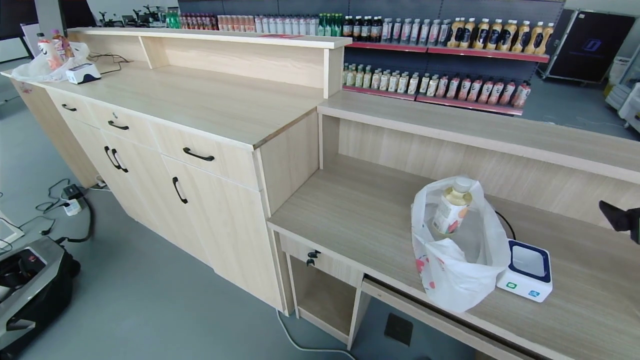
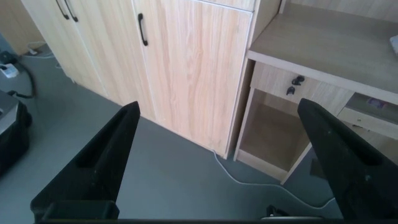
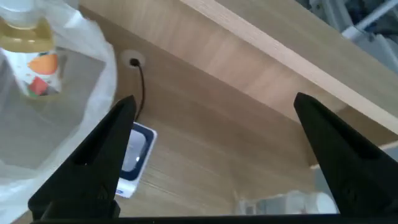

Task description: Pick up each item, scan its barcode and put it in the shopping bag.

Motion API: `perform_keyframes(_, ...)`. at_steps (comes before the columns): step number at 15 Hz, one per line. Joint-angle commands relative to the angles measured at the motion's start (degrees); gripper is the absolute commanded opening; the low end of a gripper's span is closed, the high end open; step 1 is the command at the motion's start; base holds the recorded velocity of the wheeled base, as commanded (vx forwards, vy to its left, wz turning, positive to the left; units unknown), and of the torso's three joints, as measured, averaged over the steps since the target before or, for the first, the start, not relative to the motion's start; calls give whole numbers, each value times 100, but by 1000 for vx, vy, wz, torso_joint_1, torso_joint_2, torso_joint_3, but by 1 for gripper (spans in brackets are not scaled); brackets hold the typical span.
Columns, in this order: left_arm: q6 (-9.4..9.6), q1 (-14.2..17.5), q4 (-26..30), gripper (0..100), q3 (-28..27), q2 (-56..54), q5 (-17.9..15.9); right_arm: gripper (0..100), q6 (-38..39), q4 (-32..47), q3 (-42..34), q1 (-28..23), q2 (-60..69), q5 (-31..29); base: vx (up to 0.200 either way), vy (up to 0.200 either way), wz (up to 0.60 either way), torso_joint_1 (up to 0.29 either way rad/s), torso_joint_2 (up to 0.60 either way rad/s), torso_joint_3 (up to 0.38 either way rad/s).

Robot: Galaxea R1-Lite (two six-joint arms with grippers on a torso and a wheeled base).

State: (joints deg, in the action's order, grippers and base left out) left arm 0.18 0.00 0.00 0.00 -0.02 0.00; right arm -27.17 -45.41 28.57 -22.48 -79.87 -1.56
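Starting at your left, the left gripper point(image 2: 217, 109) hangs over the grey floor point(image 2: 168, 162) in front of the cabinet doors point(image 2: 186, 56). Its two fingers are wide apart with nothing between them, and it is well apart from the low desk point(image 1: 350, 210).

Going right, the white shopping bag point(image 1: 452, 272) stands open on that desk. One drink bottle point(image 1: 451, 207) is inside it with the cap up, its long axis leaning a little. The small white scanner point(image 1: 527, 270) sits just beside the bag, its window facing up. I cannot tell if the plastic touches it.

Farther right, the right gripper point(image 1: 619, 219) is above the desk, fingers also spread and empty. Bag and scanner lie to its left, so your right arm is clearly the nearer one.

The head view gives you how bag and scanner stand side by side. The right wrist view adds a pale blurred bottle standing on the desk close to that gripper. It is perhaps the next item to scan, but I cannot tell.
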Motion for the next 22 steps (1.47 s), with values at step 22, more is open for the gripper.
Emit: perform_keyframes(22,-1,0,0,100,0,2,0,100,511,-2587,227,-1162,-3702,2810,0,0,-245,-9,22,10)
